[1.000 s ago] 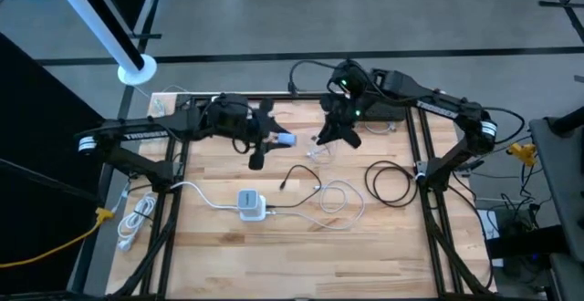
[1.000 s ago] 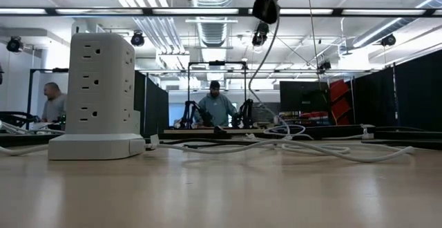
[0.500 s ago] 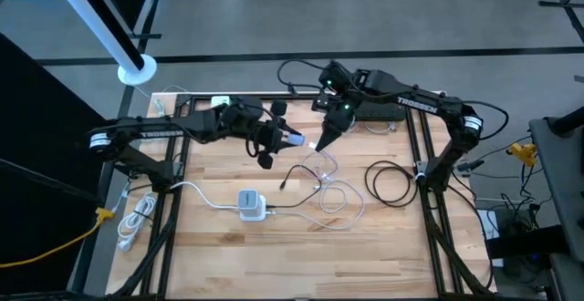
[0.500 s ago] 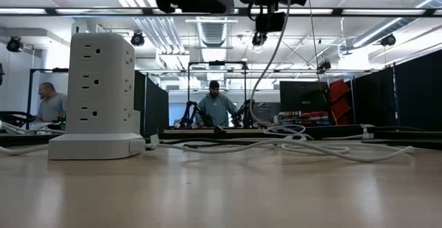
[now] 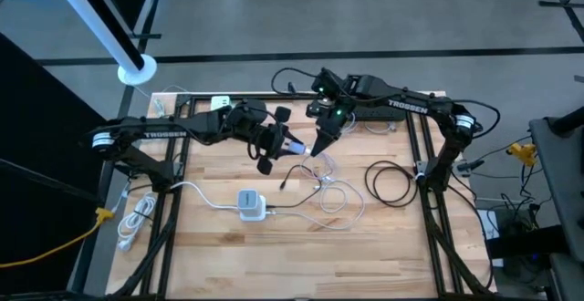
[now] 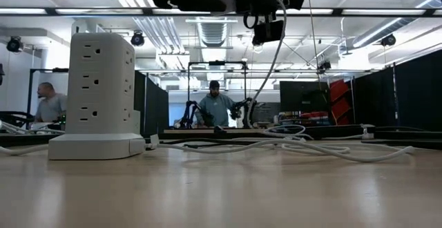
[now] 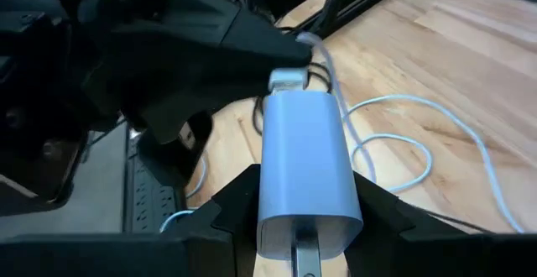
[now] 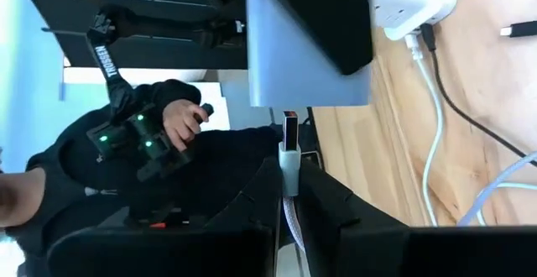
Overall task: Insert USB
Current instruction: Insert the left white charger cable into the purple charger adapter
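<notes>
Left gripper [image 5: 290,143], centre of the high view just above mid-frame, part closed around a pale blue-grey charger block [image 7: 304,168]; block sticks out past the fingers, prongs end toward the wrist. Right gripper [image 5: 317,148] just right of it, pinched tight on the USB plug [image 8: 289,133], white cable [image 5: 333,192] trailing down to the table [image 5: 392,246].

Plug tip nearly touching the block's end face, not yet in. To do this well: keep the block still, line the plug square with the port, push straight along its axis, no sideways wiggle. Port itself can't be made out.

Block: smooth, rounded edges, matte. Plug: small metal tongue on a light grey collar. White power tower [image 6: 100,97] sits lower left, untouched.
</notes>
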Controlling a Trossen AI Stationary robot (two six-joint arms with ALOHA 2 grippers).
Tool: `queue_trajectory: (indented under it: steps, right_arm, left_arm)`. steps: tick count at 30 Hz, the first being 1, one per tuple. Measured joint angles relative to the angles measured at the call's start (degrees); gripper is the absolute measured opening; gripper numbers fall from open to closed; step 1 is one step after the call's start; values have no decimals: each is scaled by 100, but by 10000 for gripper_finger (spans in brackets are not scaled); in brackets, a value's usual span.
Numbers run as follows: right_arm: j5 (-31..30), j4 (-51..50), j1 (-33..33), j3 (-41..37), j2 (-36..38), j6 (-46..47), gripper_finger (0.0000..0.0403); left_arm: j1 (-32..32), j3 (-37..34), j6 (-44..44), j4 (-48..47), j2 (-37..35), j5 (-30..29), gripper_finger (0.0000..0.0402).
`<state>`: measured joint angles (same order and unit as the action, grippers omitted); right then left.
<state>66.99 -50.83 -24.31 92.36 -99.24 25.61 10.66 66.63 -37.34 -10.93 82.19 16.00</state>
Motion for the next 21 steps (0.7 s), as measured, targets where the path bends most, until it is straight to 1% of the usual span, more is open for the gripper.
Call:
queue_trajectory:
  steps: [13,21]
  right_arm:
    - [-404,39,200,0,-26,43,14]
    - [-423,97,297,0,-26,225,14]
  left_arm:
    - [4,0,137,-9,18,303,118]
    - [4,0,163,-7,18,309,118]
